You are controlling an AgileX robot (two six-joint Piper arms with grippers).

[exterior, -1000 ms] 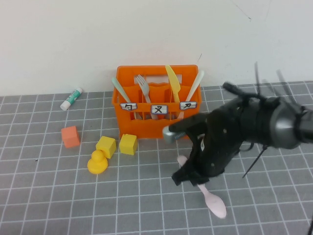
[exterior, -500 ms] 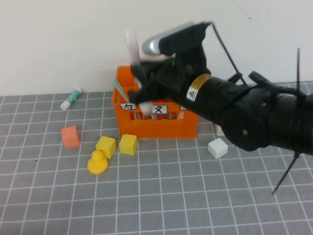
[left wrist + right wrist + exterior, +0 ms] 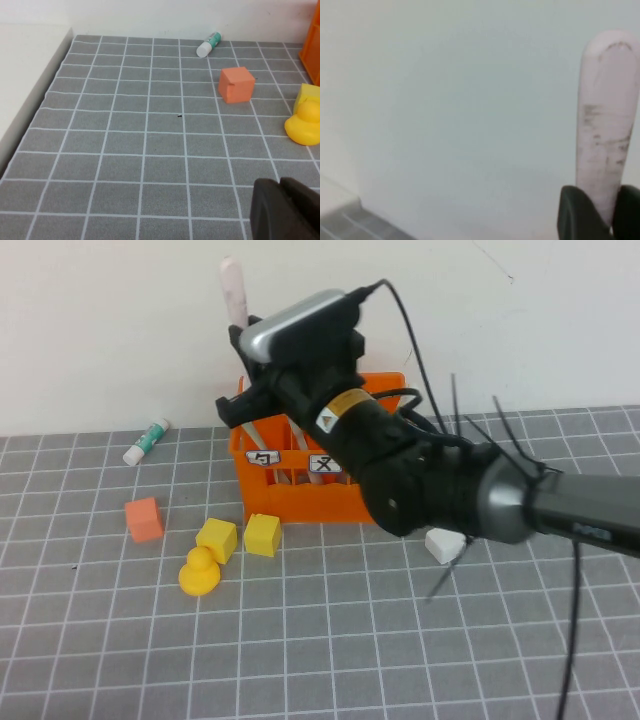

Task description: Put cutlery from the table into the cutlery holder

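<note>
My right gripper [image 3: 239, 338] is shut on the pink spoon [image 3: 233, 288] and holds it upright, one rounded end up, above the left end of the orange cutlery holder [image 3: 300, 495]. In the right wrist view the fingers [image 3: 577, 212] clamp the spoon [image 3: 609, 110] against the white wall. The right arm covers most of the holder, so the other cutlery in it is largely hidden; two white labels [image 3: 262, 457] show. My left gripper [image 3: 286, 206] is shut and empty, low over the grey table [image 3: 125, 150], and out of the high view.
An orange cube [image 3: 144, 519], two yellow cubes [image 3: 217, 538] and a yellow duck [image 3: 199, 570] lie left of the holder's front. A glue stick [image 3: 147, 440] lies by the back wall. A white cube [image 3: 445, 543] sits under the right arm.
My right gripper lifted the pink spoon from the table at front right, carried it up and left, and now holds it higher over the holder's left end.
</note>
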